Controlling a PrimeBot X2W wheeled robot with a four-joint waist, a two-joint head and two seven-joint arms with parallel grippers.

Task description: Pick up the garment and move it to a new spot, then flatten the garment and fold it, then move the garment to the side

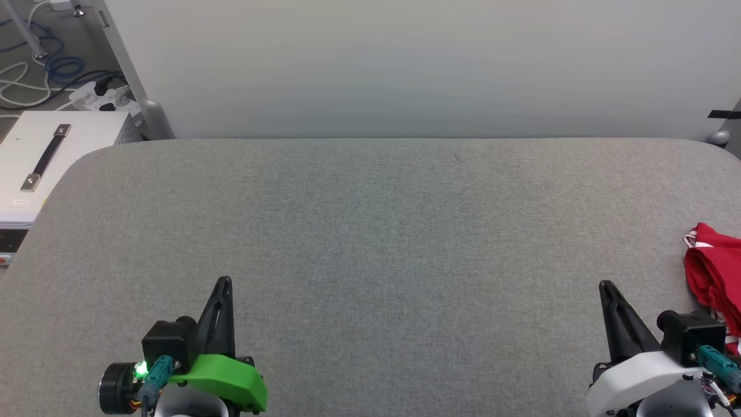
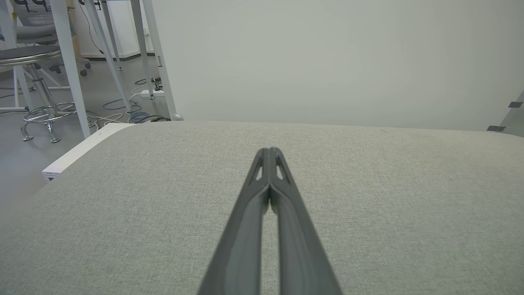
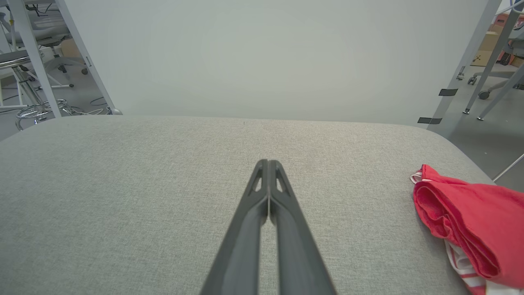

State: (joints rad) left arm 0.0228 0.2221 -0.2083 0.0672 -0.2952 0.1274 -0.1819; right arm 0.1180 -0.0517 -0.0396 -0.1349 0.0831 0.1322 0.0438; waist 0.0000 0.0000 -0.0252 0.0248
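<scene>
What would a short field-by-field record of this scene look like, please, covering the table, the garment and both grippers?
surface: grey fabric-covered table
garment: red garment with red-white striped trim, folded into a compact bundle at the table's right edge, not spread flat
left gripper: left gripper shut, fingers together, holding nothing, above bare table
right gripper: right gripper shut, holding nothing
contact: garment lies to the right of the right gripper, apart from it
beside the table: white case with a black handle, cables on the floor
</scene>
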